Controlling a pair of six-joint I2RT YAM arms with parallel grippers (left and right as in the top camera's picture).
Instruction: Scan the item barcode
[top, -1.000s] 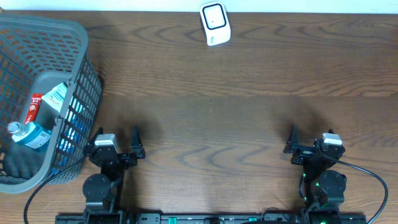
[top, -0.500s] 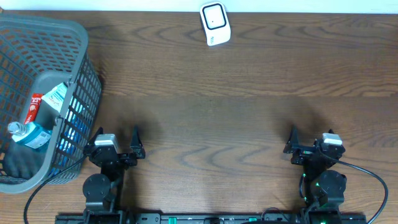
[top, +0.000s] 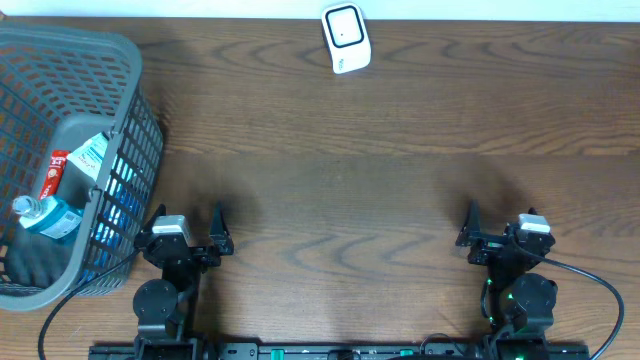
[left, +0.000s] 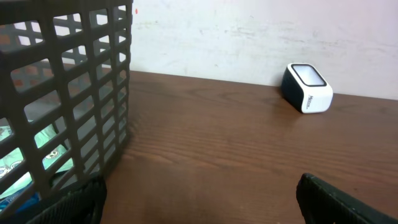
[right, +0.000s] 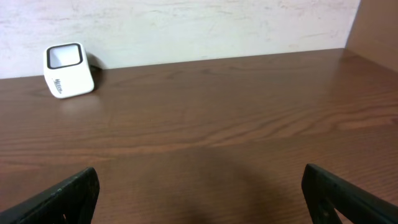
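Note:
The items lie in a grey mesh basket (top: 132, 110) at the table's left: a clear bottle with a blue label (top: 40, 213), a red-and-white tube (top: 54, 172) and a white-green pouch (top: 92, 153). Through the mesh of the basket (left: 68, 93), the left wrist view shows green packaging (left: 18, 163). The white barcode scanner (top: 346, 38) stands at the far edge, also visible as a small scanner (left: 306, 88) ahead of the left arm and as a scanner (right: 66, 70) ahead of the right. My left gripper (top: 188, 218) (left: 199, 199) is open beside the basket. Near the front right my right gripper (top: 498, 222) (right: 199, 193) is open. Neither holds anything.
Dark wooden table (top: 340, 190) stretches between the arms and the scanner. A pale wall (right: 186, 25) runs behind the far edge. The basket's wall stands close to the left gripper's left finger.

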